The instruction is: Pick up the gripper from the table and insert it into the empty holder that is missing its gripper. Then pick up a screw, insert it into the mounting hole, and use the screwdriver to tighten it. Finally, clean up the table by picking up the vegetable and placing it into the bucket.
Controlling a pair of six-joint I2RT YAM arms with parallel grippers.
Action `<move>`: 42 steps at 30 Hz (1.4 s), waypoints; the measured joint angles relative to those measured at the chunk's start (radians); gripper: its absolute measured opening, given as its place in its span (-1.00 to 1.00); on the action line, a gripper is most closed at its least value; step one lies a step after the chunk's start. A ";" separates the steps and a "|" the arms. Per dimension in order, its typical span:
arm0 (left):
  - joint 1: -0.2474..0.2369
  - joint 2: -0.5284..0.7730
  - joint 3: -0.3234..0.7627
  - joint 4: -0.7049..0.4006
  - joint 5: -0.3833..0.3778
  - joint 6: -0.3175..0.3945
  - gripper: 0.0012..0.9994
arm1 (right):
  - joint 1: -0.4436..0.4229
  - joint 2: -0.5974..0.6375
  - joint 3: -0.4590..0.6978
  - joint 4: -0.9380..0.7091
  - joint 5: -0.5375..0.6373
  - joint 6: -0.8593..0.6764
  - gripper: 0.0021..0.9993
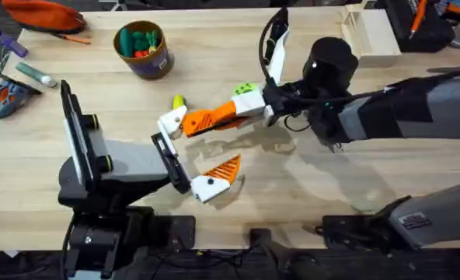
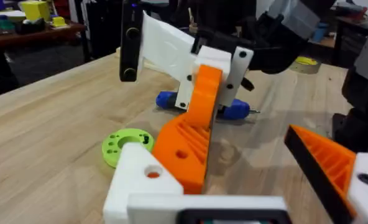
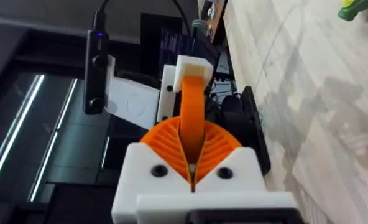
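**Holder seating: jam and drop risk**

Holder [image 2: 140, 183] is seen with the gripper [image 2: 183, 146] pressed against its inner face, ribbed side out. Whether it is fully seated cannot be told.

- Right tool [image 1: 238, 113]: clamped narrow on the gripper's far end, reaching across the middle.
- Left tool [image 1: 189, 152]: spread wide. One finger is already fitted with its orange pad, the other is the bare holder being filled.
- The gripper is held clear of the counter [image 1: 214, 47], between the two arms.

Risks, as judged:
- A slight tilt is visible between wedge and holder. If it is pushed in at that angle, a jam or half-seating is likely.
- If the mounting holes are left offset, the screw cannot be started later.
- If the grip is released before the wedge is home, it can be dropped onto the counter.
- Both arms are crowded together, so a sideways push could shove the left arm and spoil the alignment.
- Screwdriver [image 2: 234, 111] and green disc [image 2: 127, 145] lie just behind the work and could be swept aside on retreat.
- Vegetable [image 1: 178, 101] lies just beside the holder and could be knocked further off. The bucket [image 1: 143, 62] stands well apart.
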 joint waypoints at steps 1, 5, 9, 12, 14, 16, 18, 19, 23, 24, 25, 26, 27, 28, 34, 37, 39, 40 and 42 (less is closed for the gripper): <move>0.000 0.000 0.000 0.000 0.000 0.000 0.97 | 0.000 0.000 0.000 0.000 0.001 0.000 -0.99; 0.000 0.000 0.000 0.000 -0.005 -0.001 0.97 | 0.001 0.014 0.000 0.006 0.002 -0.003 -0.99; 0.000 0.000 0.000 0.000 -0.007 -0.012 0.97 | 0.002 0.028 0.000 0.014 0.001 0.000 -0.99; 0.000 0.000 0.000 0.000 -0.010 -0.014 0.97 | 0.005 0.028 0.000 0.016 0.001 0.005 -0.99; 0.000 0.000 0.000 0.000 -0.011 -0.015 0.97 | 0.005 0.028 0.001 0.015 0.000 0.005 -0.99; 0.000 0.000 0.000 0.001 -0.012 -0.015 0.97 | 0.005 0.028 0.005 0.014 -0.002 0.005 -0.99; 0.000 0.000 0.000 0.001 -0.015 -0.014 0.97 | 0.006 0.028 0.011 0.011 -0.003 0.007 -0.99; 0.000 0.000 0.000 0.001 -0.016 -0.014 0.97 | 0.006 0.028 0.013 0.009 -0.004 0.010 -0.99; 0.000 0.000 0.000 0.002 -0.018 -0.014 0.97 | 0.006 0.028 0.020 0.005 -0.005 0.042 -0.99; 0.000 0.000 0.000 0.002 -0.018 -0.014 0.97 | 0.006 0.028 0.022 0.005 -0.005 0.053 -0.99; 0.000 0.000 0.000 0.002 -0.017 -0.014 0.97 | 0.007 0.028 0.024 0.004 -0.005 0.062 -0.99; 0.000 0.000 0.000 0.002 -0.017 -0.014 0.97 | 0.008 0.028 0.027 0.000 -0.006 0.072 -0.99; 0.000 0.000 0.000 0.002 -0.016 -0.014 0.97 | 0.009 0.028 0.030 -0.002 -0.007 0.081 -0.99; 0.000 0.000 0.000 0.001 -0.014 -0.014 0.97 | 0.009 0.029 0.033 -0.002 -0.009 0.087 -0.99; 0.000 0.000 0.000 0.001 -0.013 -0.011 0.97 | 0.013 0.041 0.049 -0.005 -0.013 0.108 -0.99; 0.000 0.000 0.000 0.001 -0.013 -0.011 0.97 | 0.013 0.041 0.050 -0.006 -0.013 0.110 -0.99; 0.000 0.000 0.000 0.001 -0.013 -0.011 0.97 | 0.013 0.041 0.050 -0.006 -0.013 0.110 -0.99; 0.000 0.000 0.000 0.001 -0.013 -0.011 0.97 | 0.013 0.041 0.050 -0.006 -0.013 0.109 -0.99; 0.000 0.000 0.000 0.001 -0.013 -0.011 0.97 | 0.013 0.042 0.051 -0.006 -0.013 0.106 -0.99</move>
